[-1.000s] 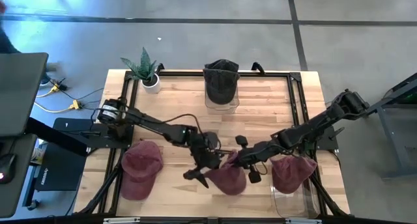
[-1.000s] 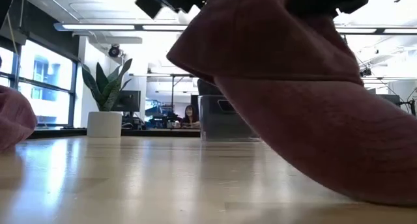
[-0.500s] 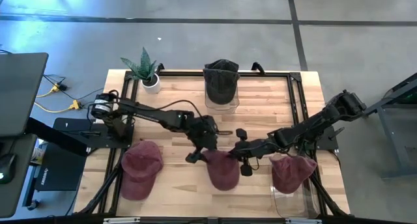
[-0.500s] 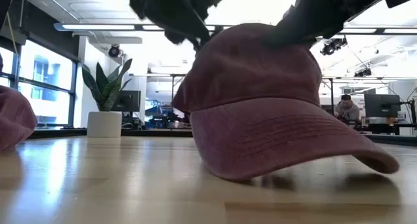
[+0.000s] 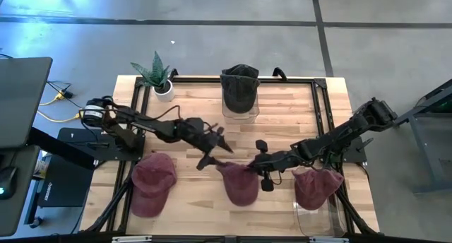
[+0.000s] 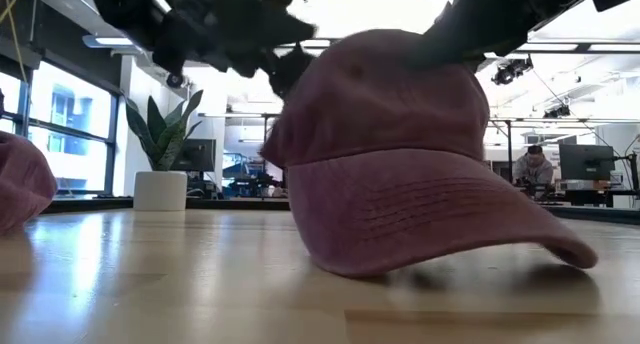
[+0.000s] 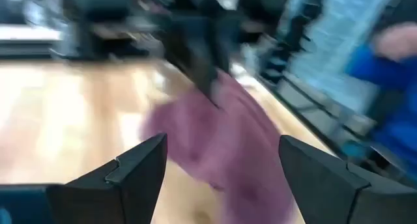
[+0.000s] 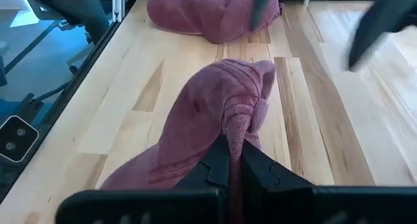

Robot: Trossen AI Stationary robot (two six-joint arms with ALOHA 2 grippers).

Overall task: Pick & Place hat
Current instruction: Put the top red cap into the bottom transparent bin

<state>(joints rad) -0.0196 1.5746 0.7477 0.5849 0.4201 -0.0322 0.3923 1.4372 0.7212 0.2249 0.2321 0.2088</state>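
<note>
Right gripper pinching middle maroon hat; left gripper wide open, apparently just clear of it.

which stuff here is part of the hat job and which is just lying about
Part of the job:
- middle maroon hat, pinched by the right gripper
- left gripper, fingers open, beside that hat
- left maroon hat
- right maroon hat
- dark hat on the clear stand

Just lying about:
- potted plant
- laptop off the table
</note>
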